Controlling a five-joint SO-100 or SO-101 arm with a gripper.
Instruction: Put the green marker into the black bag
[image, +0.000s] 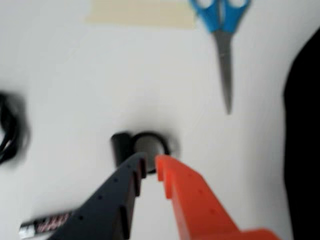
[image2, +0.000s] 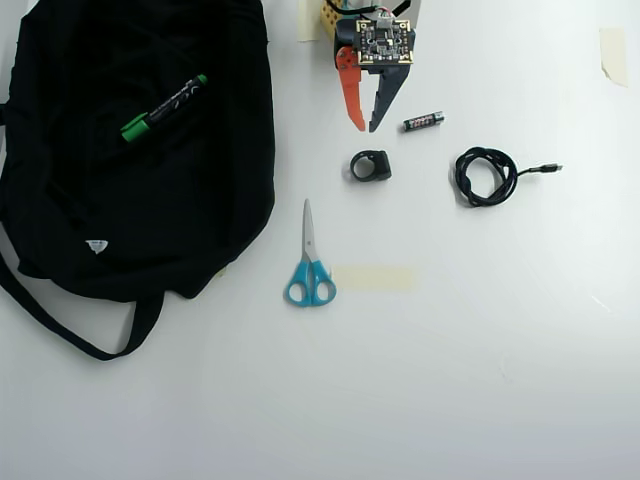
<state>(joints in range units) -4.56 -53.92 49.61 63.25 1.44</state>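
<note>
Black-barrelled green-capped marker (image2: 163, 107) lying on large soft black fabric bag (image2: 200, 210), well left of orange-and-black gripper (image2: 364, 128) in overhead view. Gripper empty, jaws slightly parted, above white table (image2: 480, 350).

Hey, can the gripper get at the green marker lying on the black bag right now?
Probably yes: the green marker lies exposed on top of the black bag, uncovered, and the gripper is empty.

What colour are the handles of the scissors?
Bright blue; the scissors show best in the overhead view.
</note>
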